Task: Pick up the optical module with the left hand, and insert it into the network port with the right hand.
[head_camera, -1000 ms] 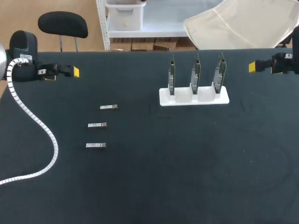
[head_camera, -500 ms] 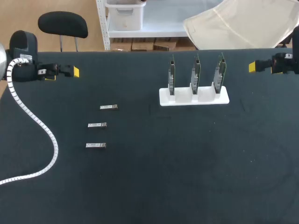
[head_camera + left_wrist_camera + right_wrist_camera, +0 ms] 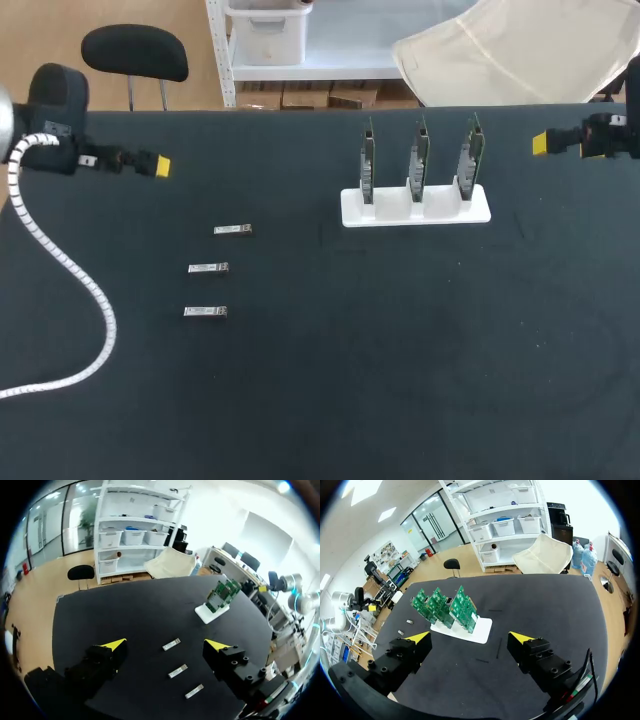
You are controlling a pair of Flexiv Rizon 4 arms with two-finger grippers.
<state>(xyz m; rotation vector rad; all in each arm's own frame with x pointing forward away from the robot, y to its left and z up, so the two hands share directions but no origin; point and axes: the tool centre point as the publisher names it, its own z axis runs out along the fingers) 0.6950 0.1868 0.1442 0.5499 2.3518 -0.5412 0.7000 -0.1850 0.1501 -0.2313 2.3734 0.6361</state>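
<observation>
Three optical modules lie on the black table; left and right jaws stand apart.

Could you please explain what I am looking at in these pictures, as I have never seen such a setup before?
This is a two-armed robot at a black table. One picture looks down from above and behind the robot. The two round ones come from a camera on each wrist. The left gripper and right gripper sit near the table's far edge, one at each side. Both are open and hold nothing. Three small metal optical modules lie in a column on the left. To the right, a white stand holds three green circuit boards upright.
</observation>
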